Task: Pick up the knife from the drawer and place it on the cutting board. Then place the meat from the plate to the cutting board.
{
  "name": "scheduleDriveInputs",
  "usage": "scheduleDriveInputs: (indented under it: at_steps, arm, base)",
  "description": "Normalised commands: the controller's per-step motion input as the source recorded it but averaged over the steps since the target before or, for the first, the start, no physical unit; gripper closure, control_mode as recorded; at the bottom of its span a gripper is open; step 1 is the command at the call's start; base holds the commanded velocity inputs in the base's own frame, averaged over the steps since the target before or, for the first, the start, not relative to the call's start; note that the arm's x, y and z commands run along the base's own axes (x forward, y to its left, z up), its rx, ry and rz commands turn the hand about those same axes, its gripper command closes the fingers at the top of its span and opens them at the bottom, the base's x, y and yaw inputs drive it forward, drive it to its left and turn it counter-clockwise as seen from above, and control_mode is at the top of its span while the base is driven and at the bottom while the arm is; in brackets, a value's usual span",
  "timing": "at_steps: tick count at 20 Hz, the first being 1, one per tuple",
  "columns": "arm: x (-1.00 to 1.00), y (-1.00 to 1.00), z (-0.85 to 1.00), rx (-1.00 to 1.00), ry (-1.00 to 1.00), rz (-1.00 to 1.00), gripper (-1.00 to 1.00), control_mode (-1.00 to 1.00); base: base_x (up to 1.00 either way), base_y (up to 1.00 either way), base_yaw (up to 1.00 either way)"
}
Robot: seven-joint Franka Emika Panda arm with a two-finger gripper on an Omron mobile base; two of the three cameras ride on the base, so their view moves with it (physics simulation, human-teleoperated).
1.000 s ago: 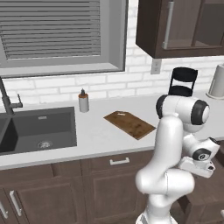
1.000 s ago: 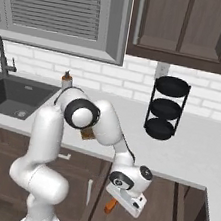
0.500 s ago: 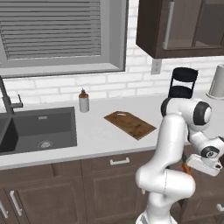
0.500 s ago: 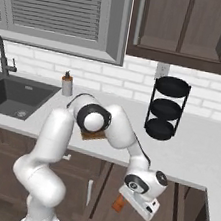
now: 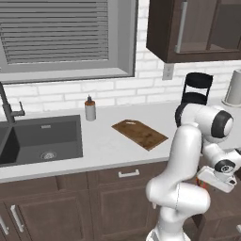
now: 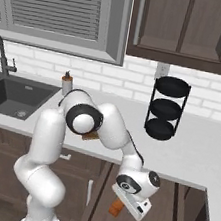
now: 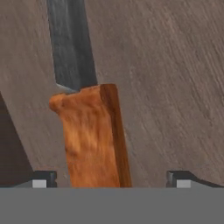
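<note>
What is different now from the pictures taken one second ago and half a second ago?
The gripper has gone further down and to the right, in front of the cabinets below the counter. Its jaws now stand wide apart, either side of the knife; the handle lies between them, not gripped. The cutting board, the sink and the black rack stayed where they were.

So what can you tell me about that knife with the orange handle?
The knife has a chunky orange-brown handle that looks like wood and a flat dark grey blade. It lies on the drawer's brown wood floor. The end effector sits right over it, one fingertip on each side of the handle, open and not visibly touching it.
</note>
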Motion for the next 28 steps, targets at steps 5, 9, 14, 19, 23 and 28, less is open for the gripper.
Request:
scheduleDriveInputs:
  at_steps: [5,9,14,19,23,28]
  arm:
    - [0.00,0.41,0.02,-0.09,0.00,-0.06,-1.00,-1.00]
    - [0.00,0.00,-0.10,-0.15,0.00,-0.07,-1.00,-1.00]
    - [0.00,0.00,-0.29,-0.16,0.04,-0.05,-1.00,-1.00]
    - [0.00,-0.10,-0.15,-0.12,0.04,-0.02,-1.00,-1.00]
    - [-0.02,-0.11,-0.20,-0.10,0.07,0.00,-1.00,-1.00]
    - [-0.20,-0.15,-0.10,-0.05,0.09,0.00,1.00,-1.00]
  base:
    - [0.00,0.00,0.00]
    - [0.00,0.00,0.00]
    - [0.00,0.00,0.00]
    - [0.00,0.00,0.00]
    - [0.00,0.00,0.00]
    - [0.00,0.00,0.00]
